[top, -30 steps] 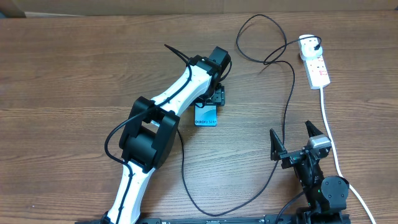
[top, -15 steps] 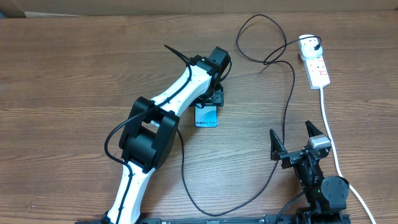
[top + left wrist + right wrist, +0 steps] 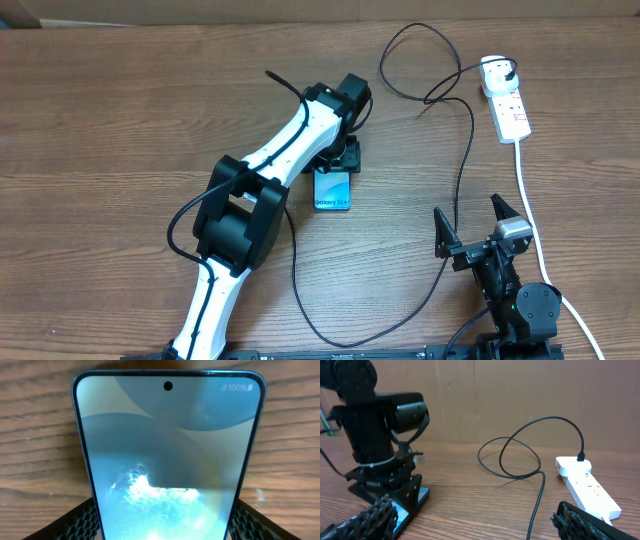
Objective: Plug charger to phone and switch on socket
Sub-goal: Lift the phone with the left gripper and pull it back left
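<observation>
The brown wood-grain worktop [image 3: 120,120] carries everything. The left arm [image 3: 285,150] reaches from 7 o'clock toward the centre, and its end effector [image 3: 343,160] is closed on the phone [image 3: 333,189], with a dark textured finger [image 3: 82,520] against each long edge in the wrist view.

The socket [image 3: 510,110] is a white strip with red marks at 2 o'clock, its long axis running roughly 12 to 6. Its thick white cord [image 3: 530,210] trails toward 5 o'clock.

The phone lies flat just right of centre, screen up. It is slim with rounded corners and a pale blue-teal display, and its long axis runs 12 to 6. Dark lettering sits at the 6 o'clock end, the free end. Close up, the other end shows a punch-hole camera and "100%".

The charger [image 3: 465,160] leaves a white plug adapter [image 3: 495,70] at the socket's 12 o'clock end. The thin black cable loops toward 12, then sweeps down to 6. I cannot pick out its tip.

The right end effector [image 3: 470,228], at 5 o'clock, is spread open and empty.
</observation>
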Action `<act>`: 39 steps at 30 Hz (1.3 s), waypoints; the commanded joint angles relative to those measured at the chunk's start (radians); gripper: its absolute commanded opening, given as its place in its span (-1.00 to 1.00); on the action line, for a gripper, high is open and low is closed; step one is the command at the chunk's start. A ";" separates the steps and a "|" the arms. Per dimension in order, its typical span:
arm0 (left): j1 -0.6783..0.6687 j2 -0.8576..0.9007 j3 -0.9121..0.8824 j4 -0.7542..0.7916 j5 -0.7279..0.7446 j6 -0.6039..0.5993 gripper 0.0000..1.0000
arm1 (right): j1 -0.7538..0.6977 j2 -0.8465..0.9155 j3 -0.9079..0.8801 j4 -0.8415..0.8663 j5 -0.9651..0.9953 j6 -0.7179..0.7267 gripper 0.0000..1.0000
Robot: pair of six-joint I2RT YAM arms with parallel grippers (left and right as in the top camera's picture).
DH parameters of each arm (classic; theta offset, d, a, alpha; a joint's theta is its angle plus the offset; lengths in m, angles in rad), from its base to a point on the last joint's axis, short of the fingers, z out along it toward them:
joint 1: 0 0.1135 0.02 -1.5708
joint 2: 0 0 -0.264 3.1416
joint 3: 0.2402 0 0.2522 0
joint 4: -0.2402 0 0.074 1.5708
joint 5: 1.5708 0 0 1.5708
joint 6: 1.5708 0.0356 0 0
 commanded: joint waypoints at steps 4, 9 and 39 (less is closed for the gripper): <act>0.014 0.005 0.127 -0.064 0.018 -0.010 0.43 | 0.006 -0.010 -0.010 0.004 -0.003 0.003 1.00; 0.044 0.005 0.176 -0.104 0.134 0.001 0.46 | 0.006 -0.010 -0.010 0.004 -0.003 0.003 1.00; 0.496 0.005 0.189 -0.095 1.454 0.089 0.39 | 0.006 -0.010 -0.010 0.004 -0.003 0.003 1.00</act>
